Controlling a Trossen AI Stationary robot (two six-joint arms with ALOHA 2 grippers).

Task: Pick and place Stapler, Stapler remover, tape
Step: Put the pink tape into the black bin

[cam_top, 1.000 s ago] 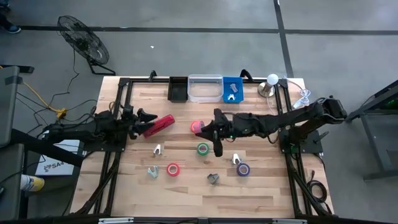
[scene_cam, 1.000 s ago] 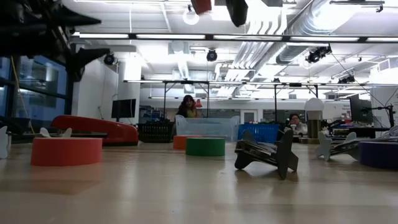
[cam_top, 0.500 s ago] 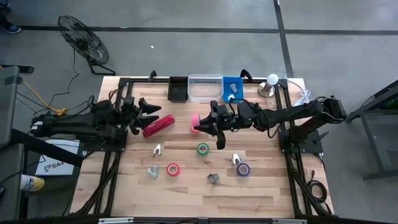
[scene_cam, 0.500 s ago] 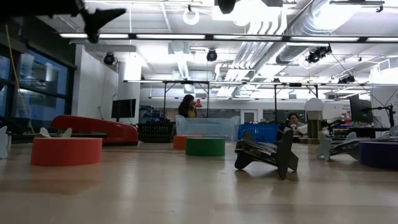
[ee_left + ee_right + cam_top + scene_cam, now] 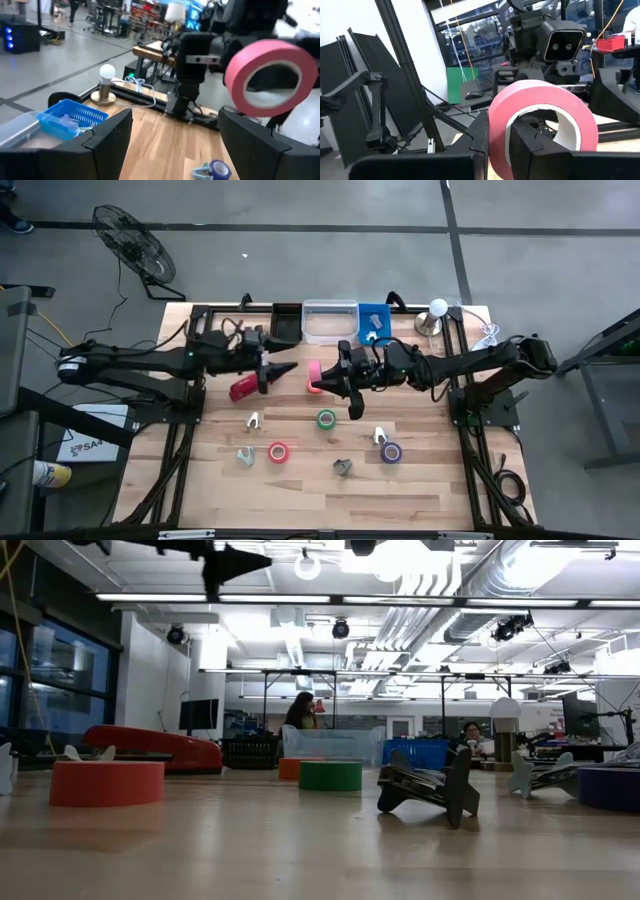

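Since the earlier frame, left gripper (image 5: 283, 368) has advanced past the stapler (image 5: 243, 388), fingers spread and empty, toward right gripper (image 5: 322, 383), which grips the pink tape roll (image 5: 314, 376) above the worktop (image 5: 300, 490), probably for handover. Stapler lies just behind left gripper. No legible writing

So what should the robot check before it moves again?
1. Right gripper grips the pink tape roll: ok, one finger inside the hole, one outside.
2. Left gripper open and holding nothing: ok.
3. The two grippers apart: ok, a gap shows between them from above.
4. Red stapler flat on the table: ok.
5. Clear bin has room: ok, it is empty.
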